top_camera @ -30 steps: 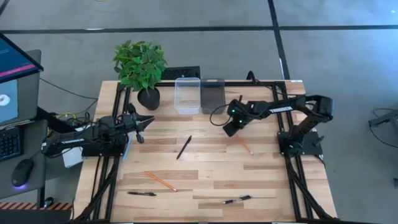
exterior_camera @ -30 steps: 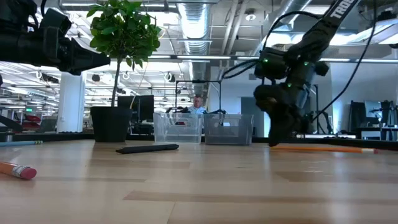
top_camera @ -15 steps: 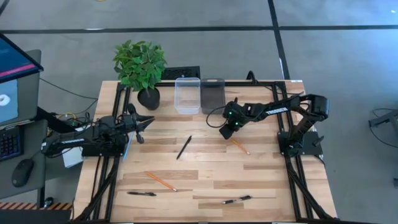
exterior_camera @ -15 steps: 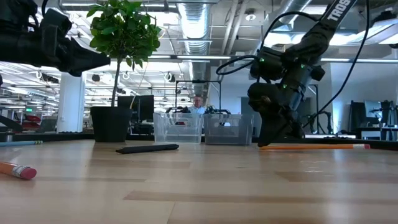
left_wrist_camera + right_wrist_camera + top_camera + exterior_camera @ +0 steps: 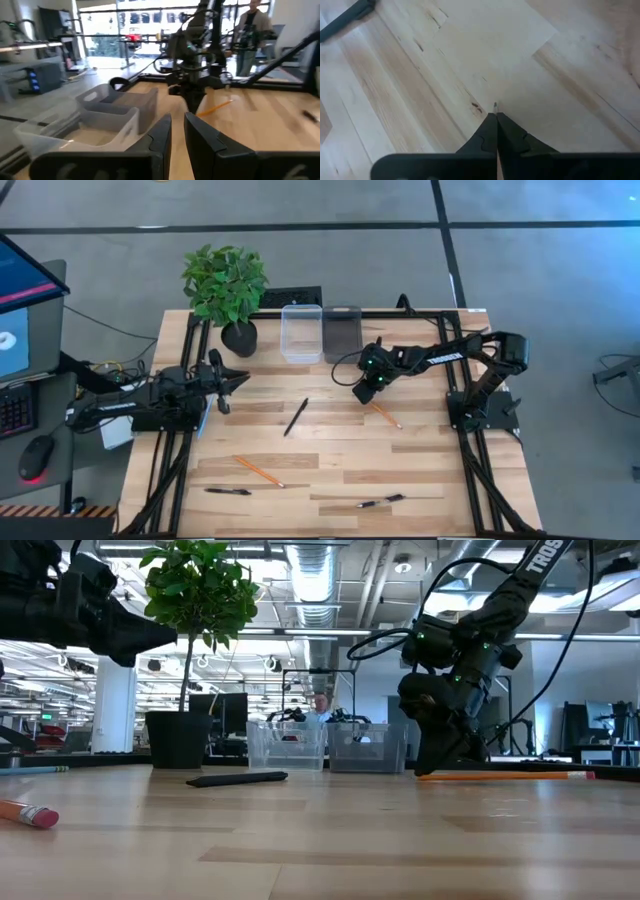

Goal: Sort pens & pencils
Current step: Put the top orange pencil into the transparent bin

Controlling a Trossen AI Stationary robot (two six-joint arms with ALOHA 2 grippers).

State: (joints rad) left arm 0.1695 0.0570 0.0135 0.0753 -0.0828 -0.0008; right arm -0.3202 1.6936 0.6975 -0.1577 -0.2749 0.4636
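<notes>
My right gripper (image 5: 364,394) is down at the table's middle right, shut on one end of an orange pencil (image 5: 388,416), which lies low along the wood (image 5: 510,776). My left gripper (image 5: 236,377) hangs level above the table's left side. Its fingers (image 5: 162,131) stand a narrow gap apart with nothing between them. A black pen (image 5: 295,417) lies flat at mid-table. A second pencil (image 5: 258,471) and two more pens (image 5: 228,491) (image 5: 380,501) lie near the front edge. My right gripper pinches the pencil close to its pointed end, between its two fingertips. The point (image 5: 494,105) just shows past the fingertips. The fingers slant down from the table's right and far side. The pencil's length (image 5: 520,776) trails level along the table behind the gripper.
A clear bin (image 5: 301,333) and a dark bin (image 5: 341,332) stand side by side at the far edge. A potted plant (image 5: 228,290) stands at the far left. The black pen shows far off in the right wrist view (image 5: 345,17). A person stands beyond the table (image 5: 320,708).
My right gripper, shut on the pencil's end, has shifted a little toward the table's left. The pencil slid along the wood with it, then both stayed still. My left gripper has rolled about its own axis in place.
</notes>
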